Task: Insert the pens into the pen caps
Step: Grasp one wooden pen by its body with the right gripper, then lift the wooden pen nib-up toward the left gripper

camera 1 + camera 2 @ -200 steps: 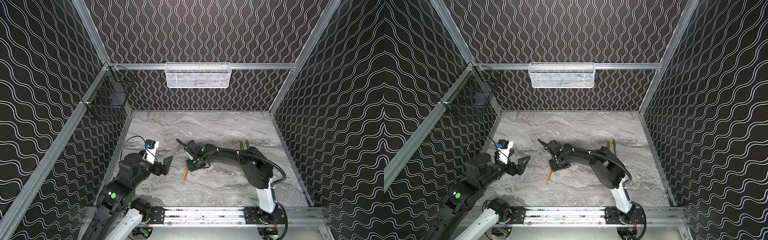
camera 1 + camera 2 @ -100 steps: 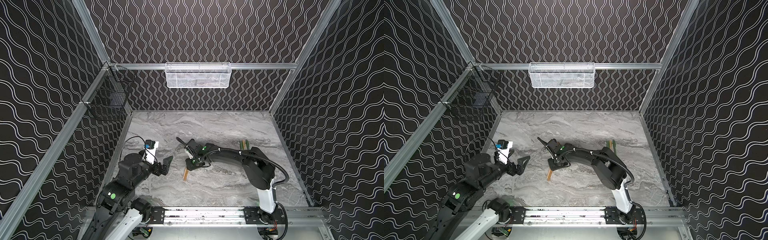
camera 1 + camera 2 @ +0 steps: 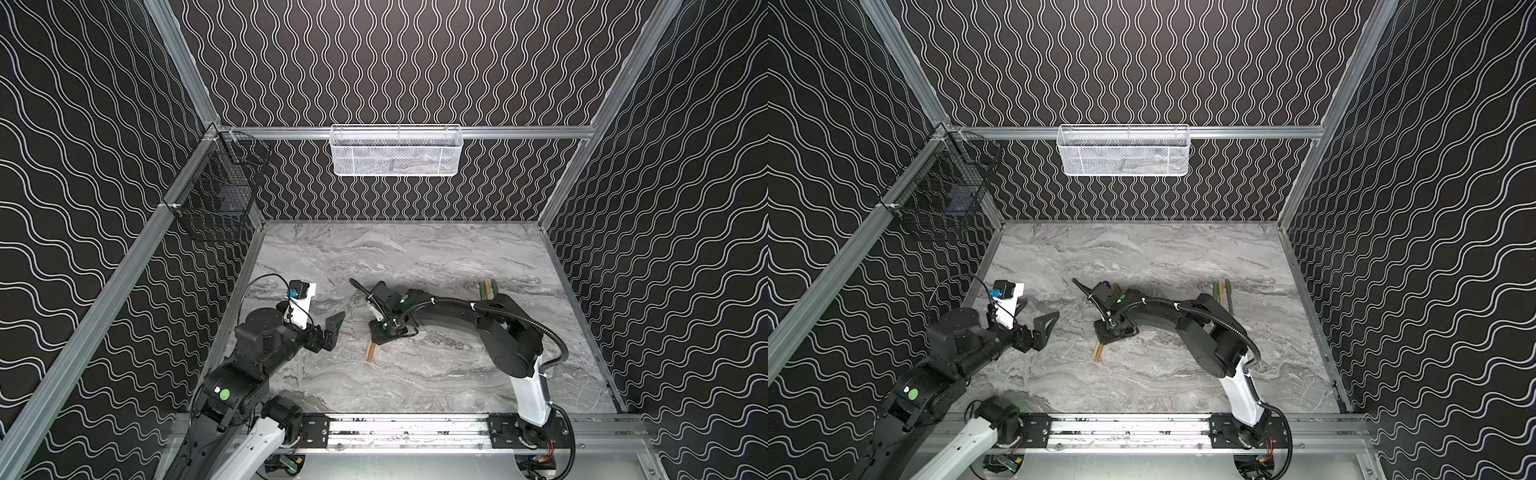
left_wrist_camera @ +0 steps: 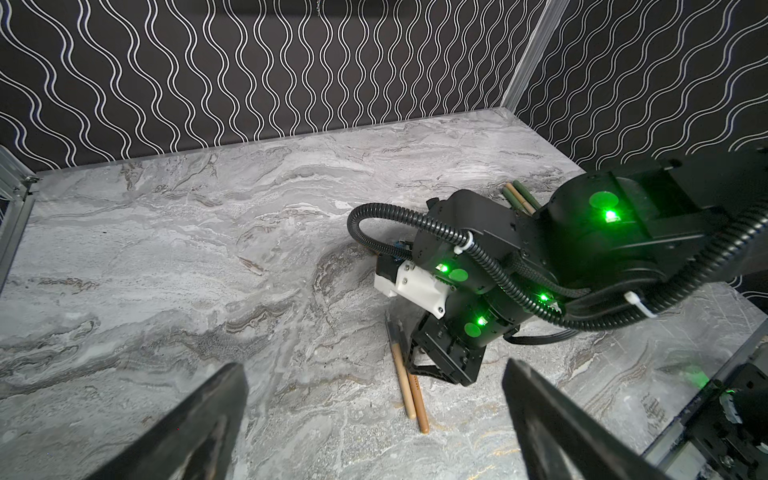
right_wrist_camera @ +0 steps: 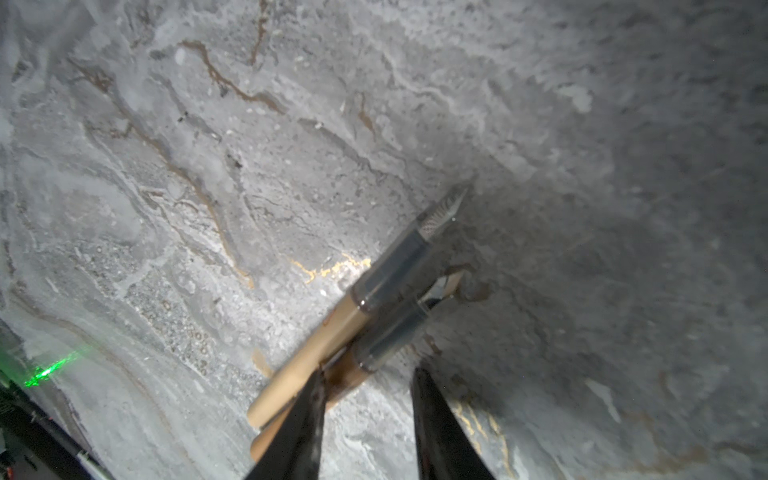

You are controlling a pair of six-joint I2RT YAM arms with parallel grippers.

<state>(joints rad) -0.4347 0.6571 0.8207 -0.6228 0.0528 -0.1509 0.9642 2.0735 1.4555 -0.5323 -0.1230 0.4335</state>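
Both top views: mounted high over the near edge, looking steeply down toward the back wall (image 3: 395,83), whole table (image 3: 415,257) covered. Left wrist view: low behind the left gripper (image 4: 374,370), facing across the table, sharing the two tan pens (image 4: 409,390) with both top views. Right wrist view: past the right gripper (image 5: 368,374), very near those pens.

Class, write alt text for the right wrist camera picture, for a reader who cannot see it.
Two tan pens with dark grip sections and uncapped pointed tips lie side by side on a grey marble table. The two dark fingers of the right claw show at the picture's edge, parted, one crossing over the pens' barrels.
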